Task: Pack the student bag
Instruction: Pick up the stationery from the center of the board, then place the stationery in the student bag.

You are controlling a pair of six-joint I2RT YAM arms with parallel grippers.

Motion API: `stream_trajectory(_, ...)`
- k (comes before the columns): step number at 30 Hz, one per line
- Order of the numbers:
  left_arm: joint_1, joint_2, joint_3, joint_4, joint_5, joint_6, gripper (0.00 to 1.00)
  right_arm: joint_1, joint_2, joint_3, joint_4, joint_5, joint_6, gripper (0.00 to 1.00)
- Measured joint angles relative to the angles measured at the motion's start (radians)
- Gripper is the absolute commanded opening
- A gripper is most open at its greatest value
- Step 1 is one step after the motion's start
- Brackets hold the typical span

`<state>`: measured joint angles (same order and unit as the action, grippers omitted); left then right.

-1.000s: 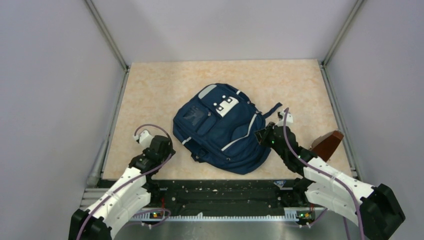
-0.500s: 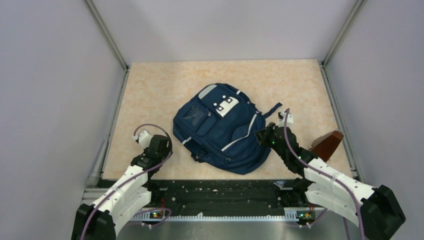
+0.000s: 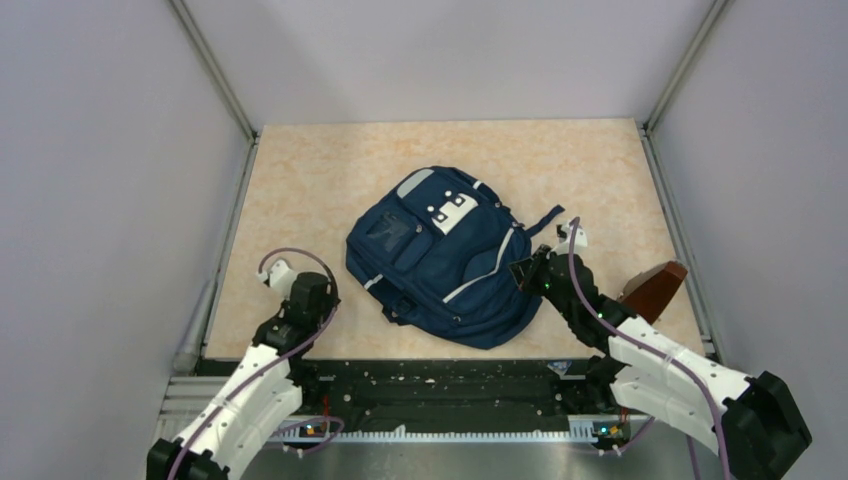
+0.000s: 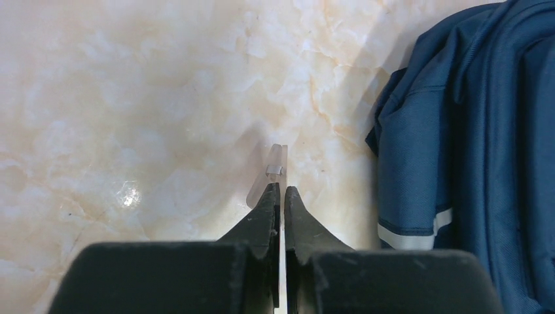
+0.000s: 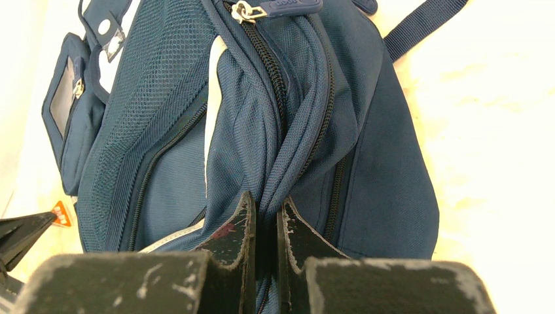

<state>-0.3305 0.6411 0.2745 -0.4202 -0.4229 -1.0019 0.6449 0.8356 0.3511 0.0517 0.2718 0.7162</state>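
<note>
The student bag (image 3: 445,265), navy blue with grey-white stripes and white patches, lies flat in the middle of the table, its zips closed. My right gripper (image 3: 527,271) is at the bag's right side. In the right wrist view it (image 5: 265,204) is shut on a raised fold of the bag's fabric (image 5: 275,150) beside a zip. My left gripper (image 3: 308,292) hangs over bare table, left of the bag's near-left corner and apart from it. Seen from the left wrist, it (image 4: 281,191) is shut on a small, thin see-through thing, and the bag's edge (image 4: 419,176) lies to its right.
A reddish-brown object (image 3: 655,288) sits by the right rail, just right of my right arm. Metal rails (image 3: 228,235) and grey walls close in the table on the left, right and back. A dark strap (image 3: 545,220) trails from the bag's far right.
My left gripper has shut and drawn back slightly toward the near-left, away from the bag. The right gripper and the bag have not moved.
</note>
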Motion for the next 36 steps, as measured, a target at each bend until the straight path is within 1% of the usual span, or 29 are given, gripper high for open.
stream_trajectory(4,0.0,-0.082,0.0,-0.026,0.006,0.042,0.0,0.0,-0.003,0.0,-0.002,0.0,-0.006,0.0)
stream_trajectory(7,0.0,-0.143,0.012,-0.046,0.054,0.125,0.0,0.0,-0.005,0.0,-0.008,0.0,-0.01,0.0)
stream_trajectory(11,0.001,-0.2,0.079,-0.037,0.212,0.274,0.0,0.0,-0.027,0.0,-0.029,0.007,-0.024,0.0)
stream_trajectory(12,0.001,-0.201,0.107,-0.022,0.272,0.314,0.0,0.0,-0.032,0.0,-0.038,0.01,-0.027,0.0)
stream_trajectory(16,-0.006,-0.154,0.204,0.069,0.499,0.435,0.0,0.0,-0.05,0.0,-0.066,0.019,-0.039,0.0)
stream_trajectory(18,-0.024,-0.103,0.241,0.124,0.602,0.475,0.0,0.0,-0.055,0.0,-0.074,0.022,-0.042,0.0)
stream_trajectory(20,-0.071,-0.042,0.273,0.168,0.666,0.505,0.0,0.0,-0.059,0.0,-0.078,0.023,-0.043,0.0)
stream_trajectory(22,-0.166,0.029,0.311,0.198,0.676,0.546,0.0,0.0,-0.063,0.0,-0.082,0.023,-0.043,0.0)
stream_trajectory(25,-0.372,0.183,0.406,0.234,0.659,0.623,0.0,0.0,-0.064,0.0,-0.084,0.023,-0.043,0.0)
stream_trajectory(27,-0.446,0.288,0.463,0.272,0.668,0.655,0.0,0.0,-0.064,0.0,-0.084,0.022,-0.043,0.0)
stream_trajectory(29,-0.472,0.389,0.506,0.329,0.679,0.671,0.0,0.0,-0.064,0.0,-0.084,0.021,-0.043,0.0)
stream_trajectory(36,-0.476,0.702,0.593,0.5,0.729,0.683,0.0,0.0,-0.073,0.0,-0.092,0.019,-0.043,0.0)
